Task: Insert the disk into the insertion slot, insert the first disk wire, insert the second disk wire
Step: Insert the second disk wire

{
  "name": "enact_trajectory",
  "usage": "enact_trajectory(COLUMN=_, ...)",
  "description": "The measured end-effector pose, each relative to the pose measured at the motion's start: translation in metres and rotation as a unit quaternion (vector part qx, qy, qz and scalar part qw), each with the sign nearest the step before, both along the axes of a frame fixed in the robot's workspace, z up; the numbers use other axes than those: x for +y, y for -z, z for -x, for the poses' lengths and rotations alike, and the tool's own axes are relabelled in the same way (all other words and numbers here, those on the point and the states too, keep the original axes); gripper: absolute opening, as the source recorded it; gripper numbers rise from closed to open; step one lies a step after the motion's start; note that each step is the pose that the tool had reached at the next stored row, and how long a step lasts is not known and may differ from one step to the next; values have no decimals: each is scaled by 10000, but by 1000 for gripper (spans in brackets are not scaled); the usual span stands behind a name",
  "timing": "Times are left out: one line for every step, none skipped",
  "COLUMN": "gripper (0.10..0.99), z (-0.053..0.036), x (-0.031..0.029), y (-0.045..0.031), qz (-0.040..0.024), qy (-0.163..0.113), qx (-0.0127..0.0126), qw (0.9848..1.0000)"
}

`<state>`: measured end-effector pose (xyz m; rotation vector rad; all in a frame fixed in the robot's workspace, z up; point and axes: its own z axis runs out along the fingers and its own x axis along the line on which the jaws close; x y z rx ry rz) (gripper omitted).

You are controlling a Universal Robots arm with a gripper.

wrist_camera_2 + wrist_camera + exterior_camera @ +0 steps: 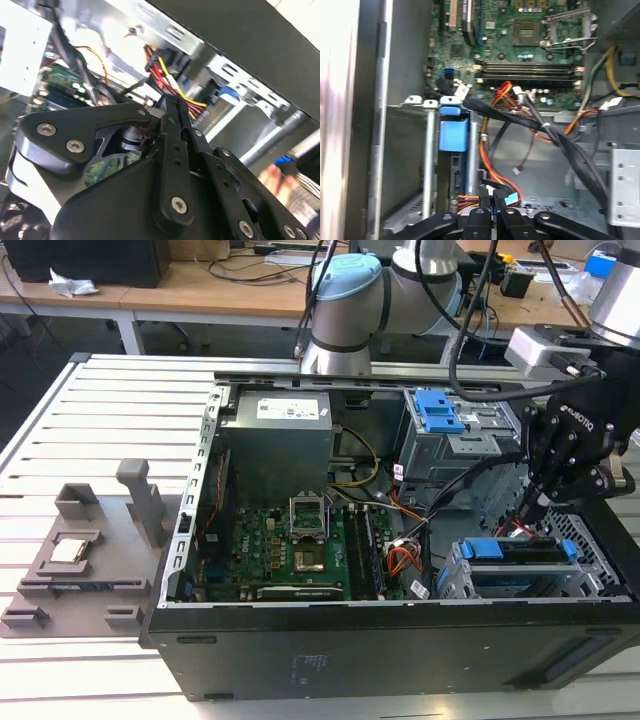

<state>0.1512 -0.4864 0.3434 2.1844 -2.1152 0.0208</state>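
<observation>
Down at the back of the slot (455,580), on the exterior view's right, with the gripper (537,508) hanging just behind the metal cage. Looks seated there already, going by the disk (520,552) lying flat in that bay with its blue handle facing up. Seems to pinch a black plug (496,194) at the end of the red, yellow and orange wires (487,170), with the fingers (481,220) drawn close together in both wrist views and the gripper (169,102) narrow at its tip. Probably held by the plug body, so as to meet the rear edge of the disk (455,175) squarely.

Little room to work with. Hemmed by the slot rail (427,150) on one side and a thick black cable bundle (560,140) on the other. Close to the dark case wall (400,660) in the exterior view, with the circuit board (300,550) well apart toward that view's left.
</observation>
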Motion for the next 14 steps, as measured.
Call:
enact_trajectory(gripper=145, z=6, x=-2, y=0, qz=-144, qy=0, qx=0, qw=9999)
enact_trajectory(gripper=145, z=17, x=-11, y=0, qz=-322, qy=0, qx=0, qw=9995)
enact_trajectory(gripper=145, z=28, x=-28, y=0, qz=-442, qy=-1, qx=0, qw=9990)
enact_trajectory(gripper=145, z=54, x=-67, y=0, qz=-539, qy=-1, qx=0, qw=9985)
enact_trajectory(gripper=145, z=85, x=-107, y=1, qz=-596, qy=0, qx=0, qw=9982)
enact_trajectory(gripper=145, z=115, x=-144, y=0, qz=-610, qy=0, qx=-1, qw=9981)
enact_trajectory(gripper=145, z=132, x=-165, y=1, qz=-617, qy=0, qx=-1, qw=9981)
enact_trajectory(gripper=145, z=150, x=-185, y=1, qz=-623, qy=0, qx=-1, qw=9981)
enact_trajectory(gripper=145, z=176, x=-213, y=0, qz=-637, qy=-1, qx=-2, qw=9980)
enact_trajectory(gripper=145, z=208, x=-250, y=1, qz=-662, qy=-1, qx=-3, qw=9978)
enact_trajectory(gripper=145, z=225, x=-277, y=0, qz=-675, qy=-1, qx=-4, qw=9977)
enact_trajectory(gripper=145, z=233, x=-298, y=0, qz=-684, qy=-1, qx=-5, qw=9977)
enact_trajectory(gripper=145, z=237, x=-316, y=-2, qz=-693, qy=0, qx=-6, qw=9976)
enact_trajectory(gripper=145, z=237, x=-348, y=-13, qz=-701, qy=-1, qx=-6, qw=9975)
